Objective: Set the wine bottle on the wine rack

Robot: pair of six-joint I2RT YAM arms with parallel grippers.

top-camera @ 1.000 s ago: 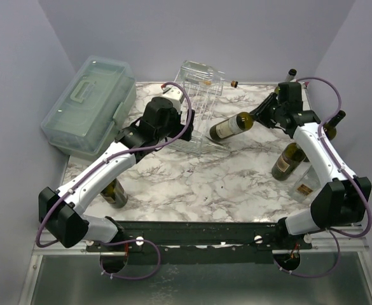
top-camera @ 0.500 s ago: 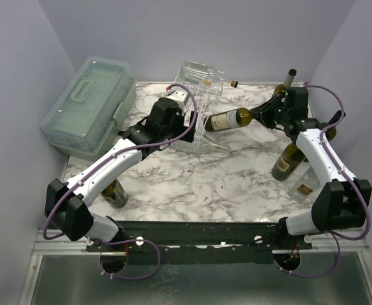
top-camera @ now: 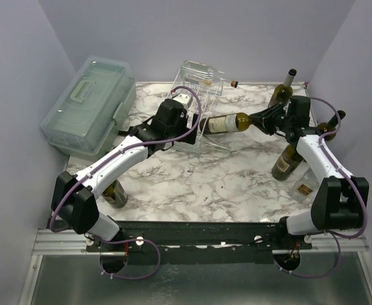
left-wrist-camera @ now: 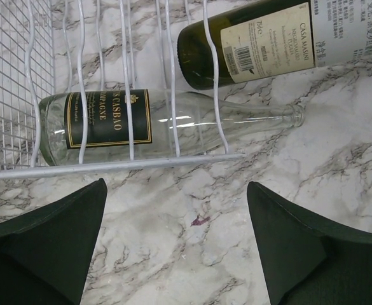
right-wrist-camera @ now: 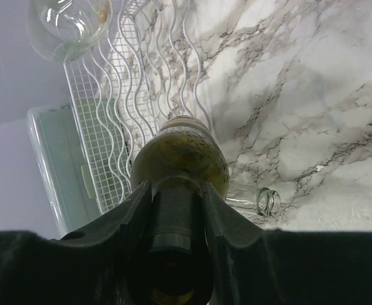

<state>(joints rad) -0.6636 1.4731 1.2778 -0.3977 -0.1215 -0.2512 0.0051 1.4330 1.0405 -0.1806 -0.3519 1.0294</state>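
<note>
The wine rack (top-camera: 198, 101) of clear plastic and white wire stands at the back middle of the table. My right gripper (top-camera: 266, 119) is shut on the neck of a dark green wine bottle (top-camera: 227, 122). It holds the bottle at a slant, base toward the rack and over its front edge. In the right wrist view the bottle (right-wrist-camera: 179, 162) points at the wavy wires (right-wrist-camera: 154, 76). My left gripper (left-wrist-camera: 176, 235) is open and empty above the marble just in front of the rack's front wire (left-wrist-camera: 109, 166). A clear bottle (left-wrist-camera: 154, 124) lies on the rack's lowest tier.
A pale-green lidded box (top-camera: 90, 105) stands at the back left. Other bottles stand at the right (top-camera: 289, 159), back right (top-camera: 282, 89) and front left (top-camera: 114, 192). A clear glass (top-camera: 303, 184) stands at the right edge.
My right gripper has turned the green bottle in place, with its base still at the rack. My left arm has come down near the rack's front edge.
</note>
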